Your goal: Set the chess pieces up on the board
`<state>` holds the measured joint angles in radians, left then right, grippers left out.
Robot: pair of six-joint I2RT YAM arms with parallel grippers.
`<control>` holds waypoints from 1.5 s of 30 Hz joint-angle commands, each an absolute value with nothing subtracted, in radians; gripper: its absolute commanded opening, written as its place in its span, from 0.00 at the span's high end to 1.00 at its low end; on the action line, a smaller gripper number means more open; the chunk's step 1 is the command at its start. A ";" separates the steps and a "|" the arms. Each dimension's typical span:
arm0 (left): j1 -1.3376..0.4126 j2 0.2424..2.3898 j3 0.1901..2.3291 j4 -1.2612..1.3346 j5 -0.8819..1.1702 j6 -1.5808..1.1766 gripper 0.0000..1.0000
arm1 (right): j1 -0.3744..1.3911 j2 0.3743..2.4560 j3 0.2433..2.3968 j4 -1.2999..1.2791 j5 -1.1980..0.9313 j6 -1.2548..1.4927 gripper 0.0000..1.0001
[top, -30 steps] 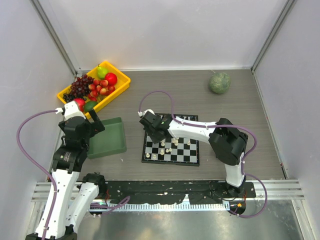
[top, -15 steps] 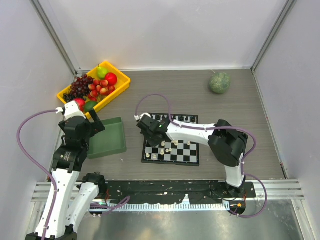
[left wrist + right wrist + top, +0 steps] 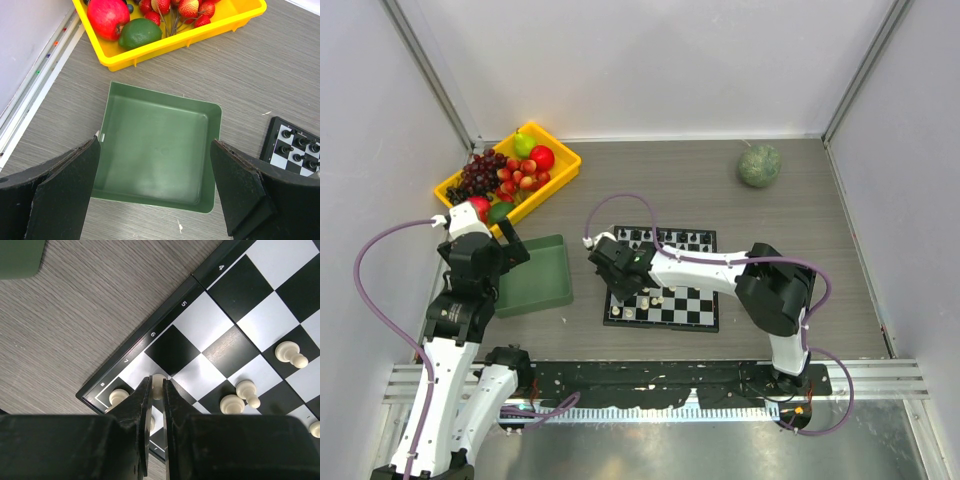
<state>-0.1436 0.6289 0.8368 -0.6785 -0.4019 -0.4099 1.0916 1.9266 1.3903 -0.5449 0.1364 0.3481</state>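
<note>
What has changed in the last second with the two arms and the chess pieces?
The right gripper slid left and toward the arms' bases, to the left edge of the board, already shut on a cream-white chess piece. The left gripper stayed open above the green tray, and the board did not shift.

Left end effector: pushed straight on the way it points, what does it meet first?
Probably the yellow crate of fruit, beyond the green tray whose bare floor sits centred between the left end effector's open jaws. Height above it is unclear.
</note>
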 commanded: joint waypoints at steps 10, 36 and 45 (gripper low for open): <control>-0.138 0.620 0.838 -0.650 -0.423 -0.400 0.01 | 1.115 1.936 1.453 -0.511 0.138 0.371 0.85; -0.138 0.620 0.835 -0.650 -0.419 -0.403 0.01 | 1.134 1.950 1.419 -0.531 0.190 0.370 0.82; -0.138 0.621 0.836 -0.650 -0.419 -0.405 0.01 | 1.140 1.954 1.414 -0.532 0.189 0.371 0.78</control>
